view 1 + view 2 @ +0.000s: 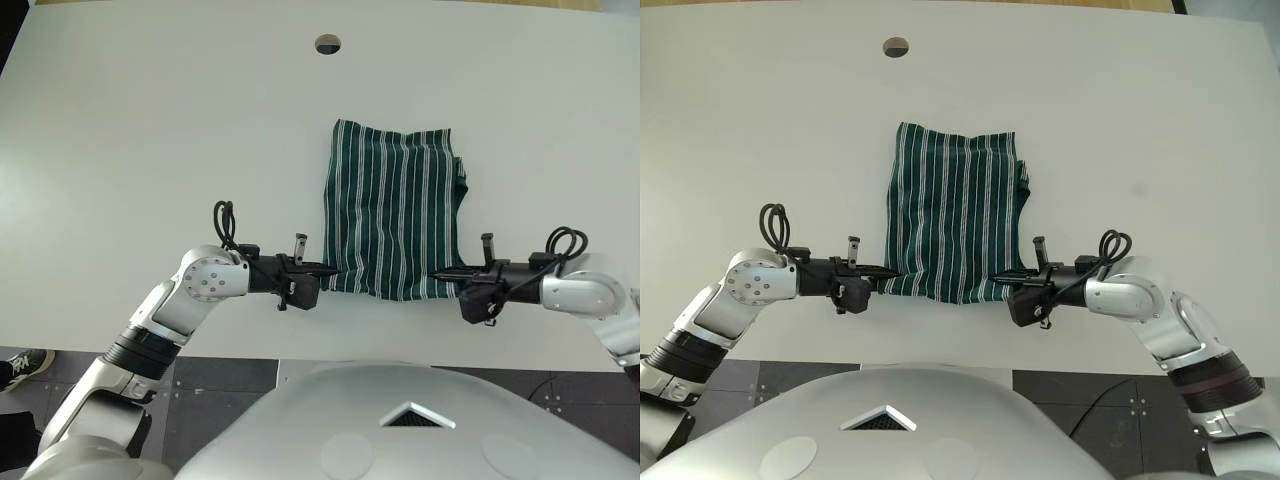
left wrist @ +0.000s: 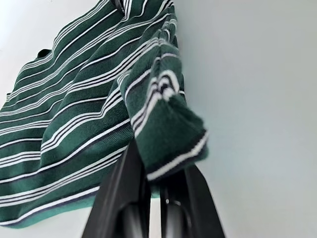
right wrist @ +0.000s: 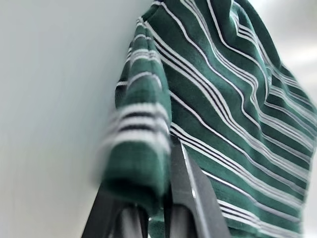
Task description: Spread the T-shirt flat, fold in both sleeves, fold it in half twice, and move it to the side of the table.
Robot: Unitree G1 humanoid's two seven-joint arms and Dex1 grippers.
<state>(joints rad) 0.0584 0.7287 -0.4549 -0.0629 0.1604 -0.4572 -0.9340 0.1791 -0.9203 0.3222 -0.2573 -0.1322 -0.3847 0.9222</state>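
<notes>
The dark green T-shirt with white stripes lies folded into a tall rectangle on the white table, right of centre. My left gripper is shut on its near left corner, and my right gripper is shut on its near right corner. In the left wrist view the black fingers pinch a bunched edge of the T-shirt. The right wrist view shows black fingers clamped the same way on a fold of the T-shirt. A sleeve edge bulges out at the shirt's far right side.
A round cable hole sits in the table near its far edge. Bare tabletop stretches wide to the left of the shirt and narrower to its right. The table's near edge runs just below both grippers.
</notes>
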